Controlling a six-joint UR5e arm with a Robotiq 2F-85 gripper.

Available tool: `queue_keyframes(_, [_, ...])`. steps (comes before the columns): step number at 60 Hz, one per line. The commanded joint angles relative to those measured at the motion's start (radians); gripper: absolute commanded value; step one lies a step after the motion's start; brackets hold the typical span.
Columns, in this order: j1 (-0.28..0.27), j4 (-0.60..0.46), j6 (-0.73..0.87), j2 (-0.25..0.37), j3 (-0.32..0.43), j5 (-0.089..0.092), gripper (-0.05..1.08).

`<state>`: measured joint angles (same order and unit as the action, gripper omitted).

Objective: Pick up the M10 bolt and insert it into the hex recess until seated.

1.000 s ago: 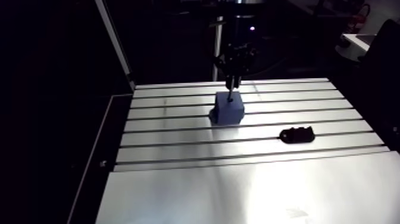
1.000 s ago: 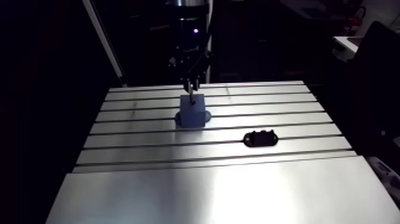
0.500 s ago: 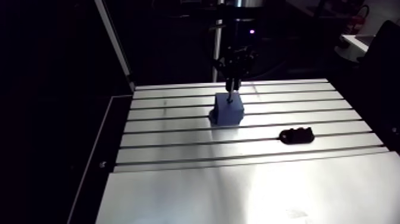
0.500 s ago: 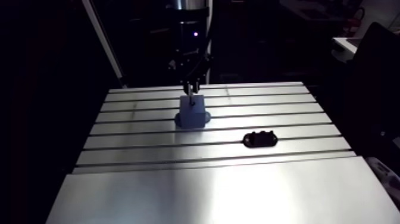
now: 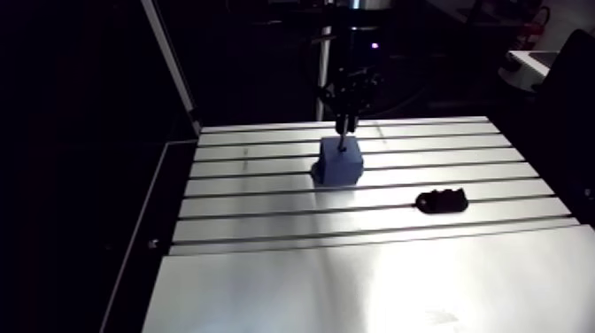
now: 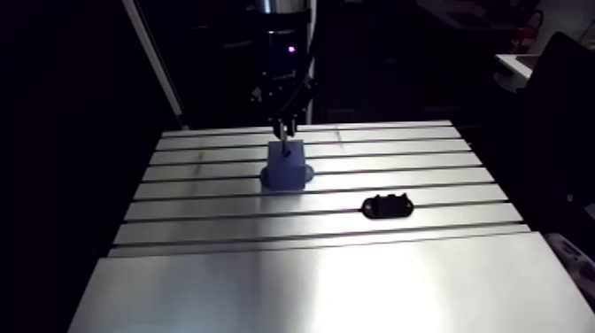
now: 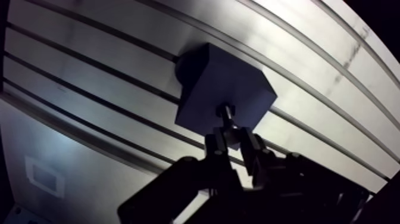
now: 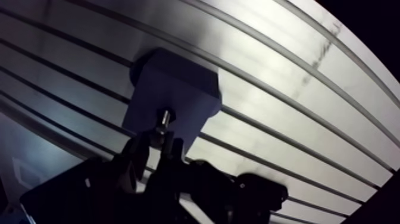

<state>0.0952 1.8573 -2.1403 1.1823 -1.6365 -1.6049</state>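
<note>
A blue block (image 7: 223,92) stands on the slotted table (image 5: 266,186), towards its far side. In the wrist view my gripper (image 7: 233,142) is right above the block's top face. Its two fingertips (image 7: 215,143) sit close together, shut on the thin metal bolt (image 7: 226,114). The bolt points down from between the fingers, and its lower end meets the block's top. The recess itself is hidden under the bolt's end. In the arm view the gripper (image 5: 345,124) hangs straight over the block (image 5: 338,162).
A small black fixture (image 5: 441,201) lies on the table to the right of the block, nearer the front. Long slots run across the table, and a smooth plate (image 5: 372,283) covers its near part. A slanted metal post (image 5: 170,62) rises at the far left corner.
The gripper stays over the blue block with the bolt in it; only a slight shift shows at the wrist. Block and black fixture have not moved.
</note>
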Motion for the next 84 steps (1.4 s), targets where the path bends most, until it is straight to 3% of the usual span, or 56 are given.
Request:
queue_keyframes(1, [0.0, 0.007, -0.001, 0.001, -0.001, 0.0, 1.04])
queue_keyframes(84, [0.0, 0.009, -0.002, -0.003, -0.007, 0.0, 1.04])
